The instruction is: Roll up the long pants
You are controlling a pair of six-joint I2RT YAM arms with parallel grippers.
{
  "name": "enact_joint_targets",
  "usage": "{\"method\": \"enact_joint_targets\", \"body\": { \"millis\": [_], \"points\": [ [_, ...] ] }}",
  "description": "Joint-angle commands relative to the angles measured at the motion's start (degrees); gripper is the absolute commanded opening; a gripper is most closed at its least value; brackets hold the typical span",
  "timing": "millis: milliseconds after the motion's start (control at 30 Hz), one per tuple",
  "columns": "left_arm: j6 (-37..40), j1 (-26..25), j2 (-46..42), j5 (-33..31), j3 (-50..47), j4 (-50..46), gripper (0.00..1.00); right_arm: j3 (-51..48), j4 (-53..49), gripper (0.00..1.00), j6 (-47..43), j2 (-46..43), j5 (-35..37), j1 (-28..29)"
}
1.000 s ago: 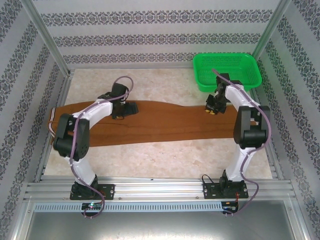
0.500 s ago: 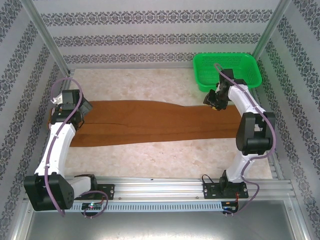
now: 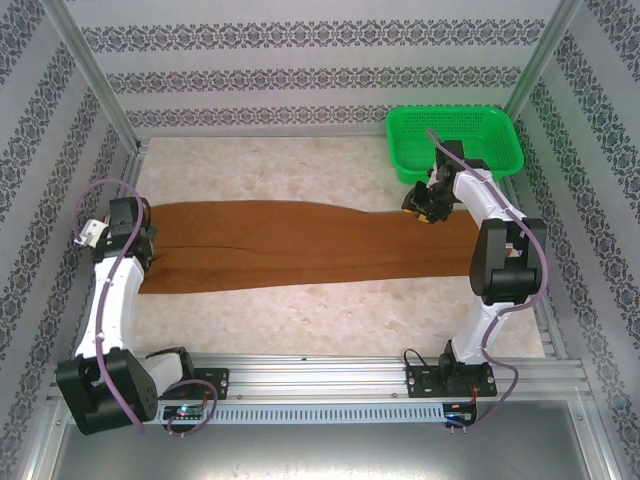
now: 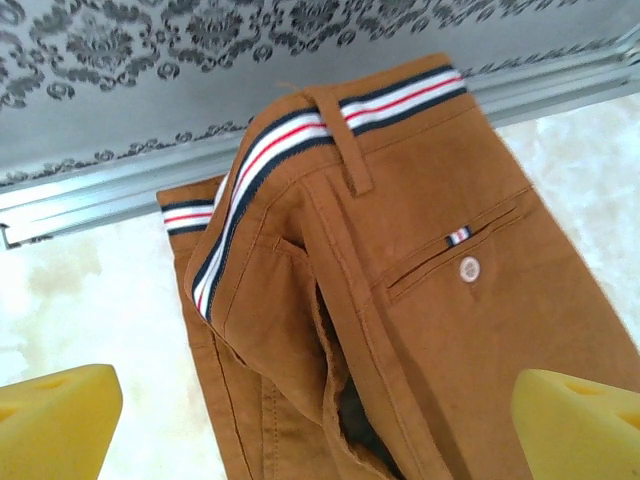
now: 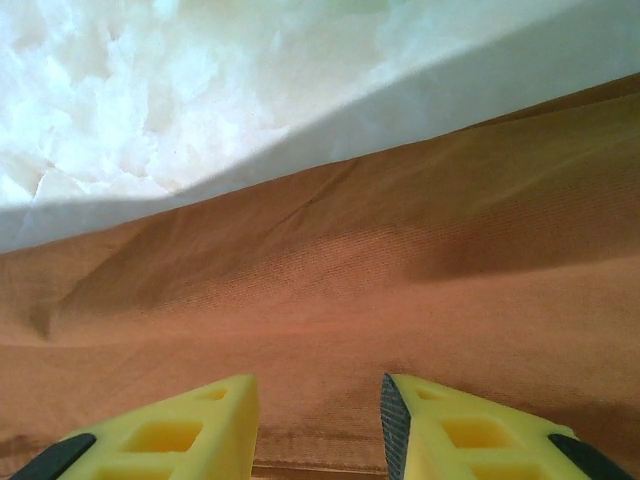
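We saw the long rust-brown cloth pants [image 3: 300, 245] lying flat and unrolled across the middle of the top view. They were spread on the pale marbled table [image 3: 300, 320] from the left side of the frame to the right.

The left gripper [image 3: 138, 235] hung at the left end of the cloth. In its wrist view [image 4: 315, 425] the two yellow fingers [image 4: 60, 415] sat in the bottom corners of the frame. They were spread wide and held nothing. Between them the pants [image 4: 420, 330] showed their waist end. A band striped in navy, white and red [image 4: 300, 135] ran along the turned-over edge near the top. A small pale button [image 4: 469, 268] sat on a slit pocket right of centre. The waist lay close to the metal rail at the foot of the patterned wall.

The right gripper [image 3: 422, 208] was above the far edge of the cloth in the upper right of the top view. It was just below the green plastic basket [image 3: 455, 140]. Its wrist view [image 5: 318, 400] showed the yellow fingers [image 5: 200, 425] at the bottom edge, a narrow gap apart. We saw no fold caught between them. The brown cloth [image 5: 350, 270] filled the lower part of that frame.
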Motion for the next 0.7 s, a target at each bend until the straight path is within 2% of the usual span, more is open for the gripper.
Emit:
{"method": "enact_joint_targets", "body": {
  "millis": [0,333,400,433,467,500,533,567,600,667],
  "points": [
    [-1.74,0.99,4.61,-0.38,0.77,1.20,1.00,1.08,0.33,0.39,1.13,1.19,-2.63,-0.15],
    [-0.02,1.70,17.61,2.68,3.77,9.29,1.00,-0.41,0.99,0.39,1.84,-0.44,-2.90,-0.15],
    [0.75,1.79,20.65,4.02,5.52,10.35,0.97,-0.79,1.22,0.39,2.21,-0.63,-2.92,-0.10],
    [0.98,1.79,21.76,4.44,6.28,10.56,0.92,-0.93,1.44,0.39,2.38,-0.71,-3.07,-0.10],
    [1.32,1.92,23.18,5.01,6.88,11.19,0.83,-0.93,1.46,0.39,2.48,-0.73,-3.15,-0.17],
    [1.63,2.09,24.09,5.67,7.26,11.76,0.65,-0.99,1.39,0.39,2.55,-0.72,-3.12,-0.15],
    [1.64,2.22,24.90,6.16,7.49,12.18,0.38,-1.06,1.39,0.39,2.53,-0.85,-3.02,-0.14],
    [1.41,2.48,25.67,6.69,7.73,12.44,0.04,-1.19,1.46,0.39,2.61,-0.98,-2.92,-0.14],
    [1.10,2.70,26.39,7.25,8.04,12.27,0.00,-1.30,1.46,0.39,2.52,-1.11,-2.79,-0.12],
    [1.54,2.93,27.26,8.37,8.36,12.70,0.00,-1.37,1.28,0.39,2.38,-0.99,-2.48,-0.15]
  ]
}}
